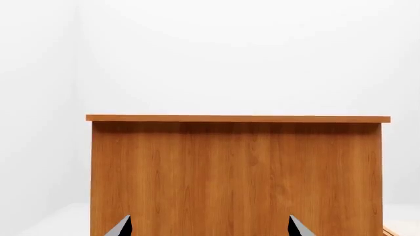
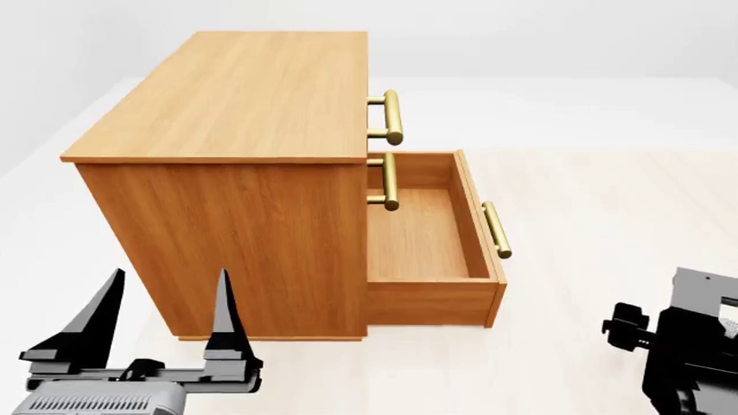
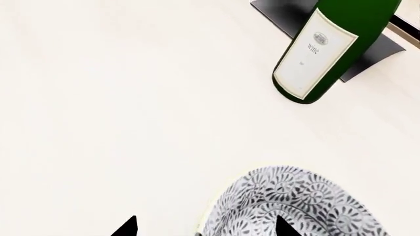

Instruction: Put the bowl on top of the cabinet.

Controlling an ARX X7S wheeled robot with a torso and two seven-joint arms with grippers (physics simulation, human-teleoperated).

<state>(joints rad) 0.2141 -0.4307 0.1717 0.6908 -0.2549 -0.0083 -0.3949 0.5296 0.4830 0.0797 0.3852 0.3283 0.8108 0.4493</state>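
Note:
The bowl [image 3: 298,209], white with a dense dark leaf pattern, shows only in the right wrist view, on the pale floor. My right gripper [image 3: 205,227] is open and straddles its rim, one fingertip [image 3: 284,227] over the bowl and the other over bare floor. The orange-brown cabinet [image 2: 237,95] stands ahead in the head view, its flat top bare. My left gripper [image 2: 168,303] is open and empty, low in front of the cabinet's side panel [image 1: 236,172]. In the head view the left gripper and the right arm's black body [image 2: 680,354] show.
The cabinet's bottom drawer [image 2: 421,229] is pulled out and has nothing in it; brass handles [image 2: 392,117] stick out on that side. A green wine bottle [image 3: 328,44] stands near the bowl, against a black-framed rack [image 3: 282,14].

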